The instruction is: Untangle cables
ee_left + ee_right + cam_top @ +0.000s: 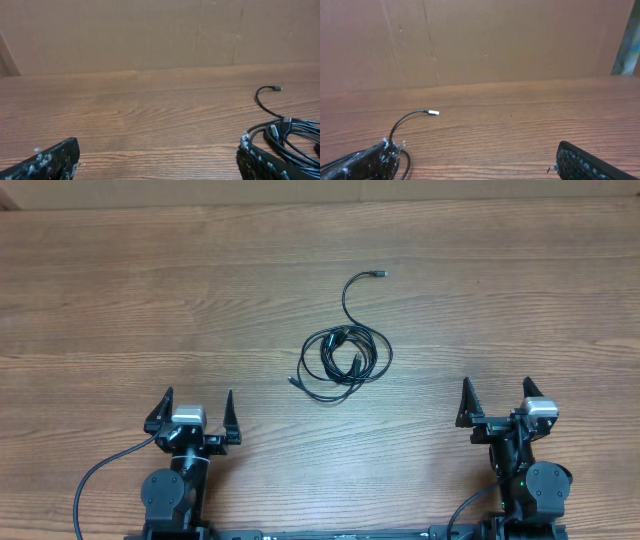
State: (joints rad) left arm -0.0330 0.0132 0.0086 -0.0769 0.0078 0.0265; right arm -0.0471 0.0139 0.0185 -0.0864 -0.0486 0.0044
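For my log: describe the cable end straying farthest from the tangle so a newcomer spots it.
On the wooden table, a black coil of cables lies near the middle. One strand arcs away from its far side to a small plug; unlike the short end by the coil's left edge, it stands well clear.

One bundle of cables [345, 358] on one surface [120, 300]; how many cords it holds cannot be told. Two plug ends [380, 274] stick out. Two tools: left tool [198, 395], right tool [496, 385].
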